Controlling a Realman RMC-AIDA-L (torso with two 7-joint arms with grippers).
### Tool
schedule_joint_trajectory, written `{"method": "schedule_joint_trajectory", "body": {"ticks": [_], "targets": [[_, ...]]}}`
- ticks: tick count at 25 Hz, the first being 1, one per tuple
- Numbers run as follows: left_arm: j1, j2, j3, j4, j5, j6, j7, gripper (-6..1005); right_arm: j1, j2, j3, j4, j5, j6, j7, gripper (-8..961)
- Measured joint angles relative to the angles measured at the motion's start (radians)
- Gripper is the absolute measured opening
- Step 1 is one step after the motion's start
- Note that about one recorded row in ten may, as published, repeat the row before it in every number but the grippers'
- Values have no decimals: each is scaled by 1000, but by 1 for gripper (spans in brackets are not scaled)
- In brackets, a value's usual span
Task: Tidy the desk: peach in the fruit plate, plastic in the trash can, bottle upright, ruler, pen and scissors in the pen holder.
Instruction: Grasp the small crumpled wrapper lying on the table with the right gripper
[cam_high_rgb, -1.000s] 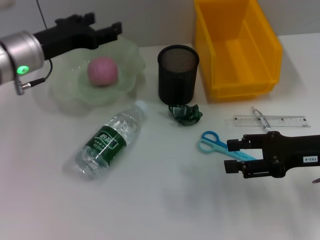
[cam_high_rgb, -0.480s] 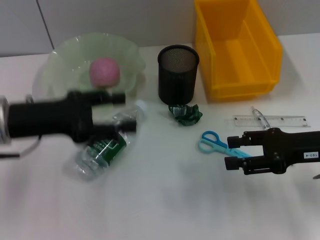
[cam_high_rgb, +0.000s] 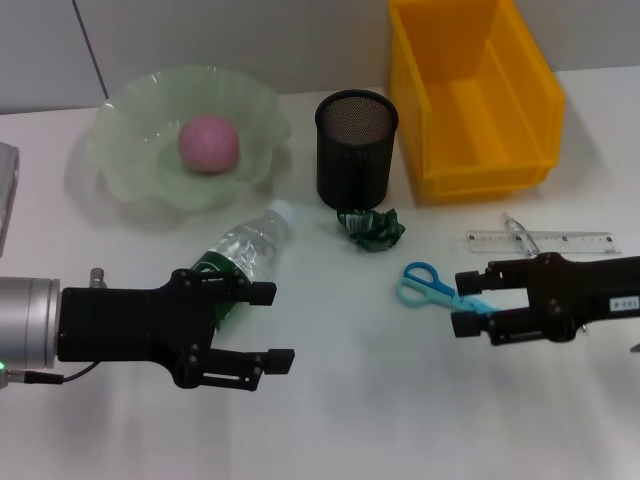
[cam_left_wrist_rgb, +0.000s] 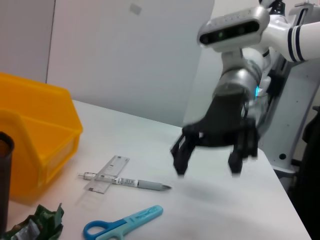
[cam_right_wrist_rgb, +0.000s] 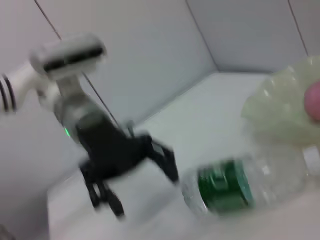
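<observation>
A pink peach (cam_high_rgb: 209, 143) lies in the pale green fruit plate (cam_high_rgb: 130, 150). The clear bottle (cam_high_rgb: 247, 250) with a green label lies on its side. My left gripper (cam_high_rgb: 272, 325) is open just in front of the bottle's lower half, hiding part of it. Crumpled green plastic (cam_high_rgb: 371, 227) sits before the black mesh pen holder (cam_high_rgb: 356, 148). Blue scissors (cam_high_rgb: 428, 284) lie right of centre, and my open right gripper (cam_high_rgb: 460, 301) hovers over their blades. The ruler (cam_high_rgb: 560, 241) and pen (cam_high_rgb: 519, 236) lie crossed behind it. The yellow trash can (cam_high_rgb: 470, 95) stands at the back right.
The left wrist view shows my right gripper (cam_left_wrist_rgb: 206, 169) beyond the scissors (cam_left_wrist_rgb: 125, 222), pen (cam_left_wrist_rgb: 125, 181) and ruler (cam_left_wrist_rgb: 109, 172). The right wrist view shows my left gripper (cam_right_wrist_rgb: 144, 192) beside the bottle (cam_right_wrist_rgb: 235, 187) and plate (cam_right_wrist_rgb: 277, 107). A wall runs behind the desk.
My left arm has swung from over the fruit plate at the back left down to the front left, ending beside the lying bottle. The right gripper has barely moved.
</observation>
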Motion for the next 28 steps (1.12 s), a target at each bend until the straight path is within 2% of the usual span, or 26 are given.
{"method": "schedule_joint_trajectory", "body": {"ticks": [2,3,4,7,8,9,11,12,13,14,15,16,18,22,23,25,27,28], "targets": [[5,0,-5,1,-2,0,5,835,6,5,4,-61,29,-45,82,741],[6,0,-11,1,-2,0,11,835,18,18,-3,-190,47,-86,218,741],[6,0,-11,1,-2,0,11,835,18,18,-3,-190,47,-86,218,741],[6,-2,-15,-1,-2,-5,22,835,50,36,-48,-436,6,-107,441,741],[6,-6,-15,-2,-2,-18,26,835,86,36,-92,-550,-52,-103,548,741],[6,-6,-15,-2,-2,-18,26,835,86,36,-92,-550,-52,-103,548,741],[8,-11,-15,1,-1,-32,30,835,141,28,-129,-614,-128,-97,641,740],[8,-13,-15,2,-1,-41,34,835,168,25,-139,-622,-164,-95,673,740],[9,-14,-15,2,-1,-49,36,835,230,18,-151,-615,-241,-88,731,740],[9,-15,-15,1,-1,-55,39,835,230,18,-151,-615,-241,-88,731,740],[9,-17,-15,2,-2,-71,41,835,297,14,-154,-573,-326,-75,774,740],[9,-17,-15,2,-2,-71,41,835,297,14,-154,-573,-326,-75,774,740],[9,-18,-20,5,-2,-90,39,835,386,15,-168,-488,-449,-36,816,740],[9,-18,-42,6,-2,-123,33,835,438,24,-192,-417,-517,8,834,741],[9,-18,-46,6,-2,-128,33,835,456,34,-220,-384,-547,57,843,741],[9,-16,-50,6,-2,-137,36,835,460,39,-237,-375,-558,81,847,741],[10,-14,-51,7,-2,-141,40,835,463,50,-286,-364,-574,134,851,741],[10,-13,-51,7,-2,-143,41,835,459,63,-329,-359,-578,178,850,741]]}}
